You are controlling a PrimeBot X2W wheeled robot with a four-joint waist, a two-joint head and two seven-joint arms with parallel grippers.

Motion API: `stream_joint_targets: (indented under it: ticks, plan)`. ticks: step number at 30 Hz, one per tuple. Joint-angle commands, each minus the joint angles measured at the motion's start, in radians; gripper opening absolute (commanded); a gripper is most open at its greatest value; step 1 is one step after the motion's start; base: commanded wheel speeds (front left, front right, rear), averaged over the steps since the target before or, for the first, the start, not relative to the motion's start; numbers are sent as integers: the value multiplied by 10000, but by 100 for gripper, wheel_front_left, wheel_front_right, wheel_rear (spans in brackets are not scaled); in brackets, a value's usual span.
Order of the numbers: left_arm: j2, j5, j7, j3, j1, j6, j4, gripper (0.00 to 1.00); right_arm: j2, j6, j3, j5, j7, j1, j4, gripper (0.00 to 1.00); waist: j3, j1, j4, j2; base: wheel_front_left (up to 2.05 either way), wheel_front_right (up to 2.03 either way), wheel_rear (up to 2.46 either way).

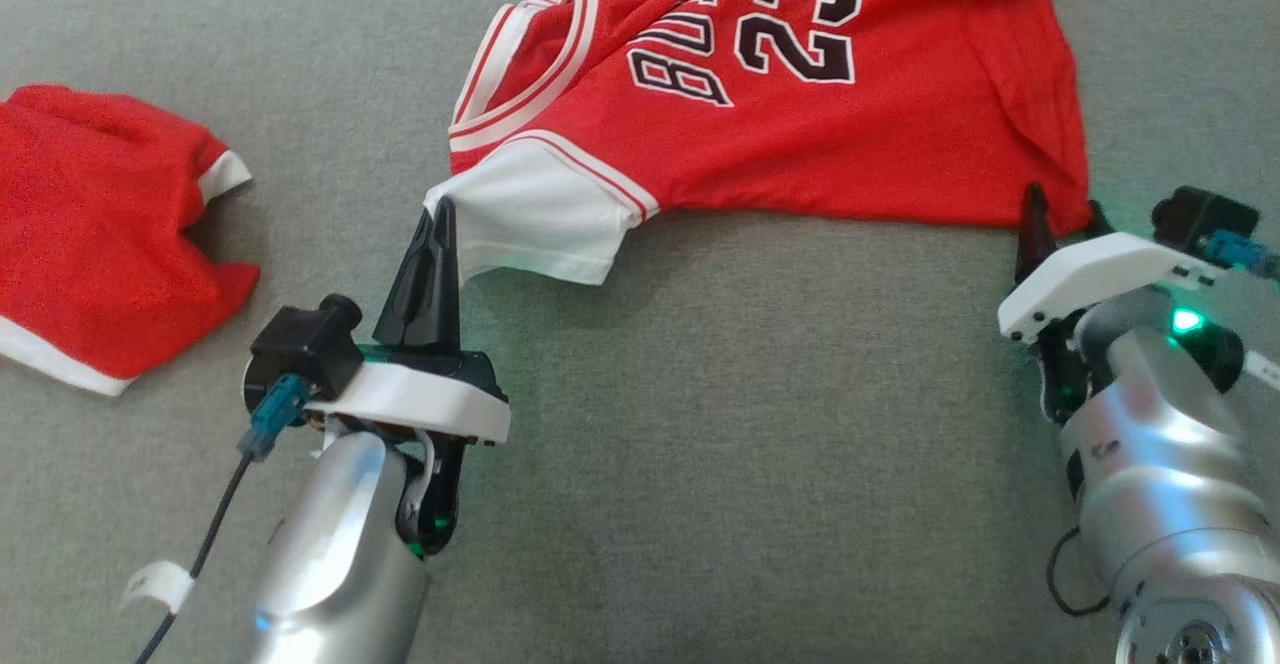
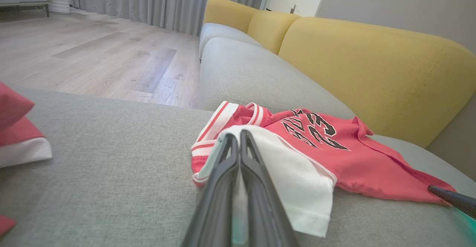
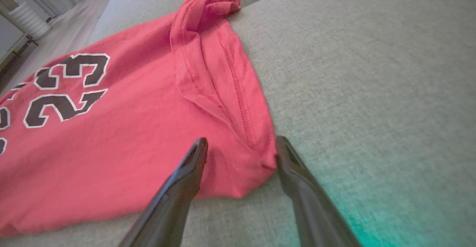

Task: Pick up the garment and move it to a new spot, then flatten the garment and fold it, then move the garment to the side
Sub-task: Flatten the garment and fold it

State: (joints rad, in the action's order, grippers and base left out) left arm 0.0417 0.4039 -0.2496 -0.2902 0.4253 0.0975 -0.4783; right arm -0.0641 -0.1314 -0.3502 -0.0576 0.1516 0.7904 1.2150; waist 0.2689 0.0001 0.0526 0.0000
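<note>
On the grey cushion point(image 1: 700, 464) in front of you, the red jersey point(image 1: 800, 124) lies mostly spread, print side up. Your left hand point(image 2: 238, 133) is clamped tight on the edge of the white sleeve point(image 1: 540, 219). Your right hand point(image 3: 241, 141) stands wide, its fingers straddling the red hem corner point(image 3: 241, 169) without gripping it.

The likeliest trouble is on the right. The corner is a thin, limp point of cloth, and the side above it is doubled over into a stitched fold. Close too high and you may catch one layer only. Close too low and you may pinch the cushion's coarse weave along with it, or nudge the corner away.

On the left, you hold only a small bite of smooth knit near the sleeve rim. If you lift before the right side is secure, the jersey would probably hang from that bite, slip out or bunch toward the collar.

A second red garment point(image 1: 100, 234) with white trim lies crumpled well to the left. Keep your path clear of it.
</note>
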Motion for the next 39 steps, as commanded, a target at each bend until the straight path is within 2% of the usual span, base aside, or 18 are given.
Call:
stream_joint_targets:
  ticks: [1, 2, 7, 11, 15, 16, 19, 22, 28, 33, 39]
  plan:
    - [93, -64, -121, 347, 277, -16, 266, 0, 139, 7, 312, 170, 272, 179, 135, 10, -101, -1, -122, 0, 0, 0, 0]
    - [93, -82, -121, 376, 258, -18, 250, 0, 139, 7, 359, 206, 393, 237, 218, 0, -141, -1, -177, 0, 0, 0, 0]
    - [131, -166, -122, 572, 144, -14, 101, 0, 139, 7, 842, -121, 870, 518, 488, 0, -511, -1, -460, 0, 0, 0, 0]
    - [150, 110, -122, 938, 114, 25, 141, 0, 139, 7, 2013, -827, 1047, 701, 465, 0, -901, -1, -689, 0, 0, 0, 0]
    - [242, 511, -119, 1283, 283, 98, 311, 0, 139, 7, 3229, -2105, 1082, 811, -298, 0, -1355, -1, -913, 0, 0, 0, 0]
    - [242, 511, -119, 1283, 283, 98, 311, 0, 139, 7, 3229, -2105, 1082, 811, -298, 0, -1355, -1, -913, 0, 0, 0, 0]
    - [402, 909, 11, 1516, 632, 159, 664, 0, 139, 7, 4145, -2814, 1045, 903, -1387, 0, -1654, -1, -1093, 0, 0, 0, 0]
    - [590, 1339, 242, 1842, 1145, 187, 1287, 0, 99, 7, 4649, -3247, 720, 1078, -2717, 0, -1981, -1, -1252, 0, 0, 0, 0]
    - [856, 1970, 804, 2513, 2196, -96, 3061, 0, -801, 7, 5165, -3881, -108, 1098, -6153, 0, -2656, -1, -1437, 0, 0, 0, 0]
    - [1078, 2070, 1272, 2830, 2769, -547, 4842, 0, -1312, 7, 4839, -3901, -900, 634, -9009, 0, -2905, -1, -1543, 0, 0, 0, 0]
    - [1209, 2141, 1880, 3059, 2917, -1105, 6776, 0, -1049, 7, 3850, -3044, -2275, -415, -11956, 0, -2920, -1, -1592, 0, 0, 0, 0]
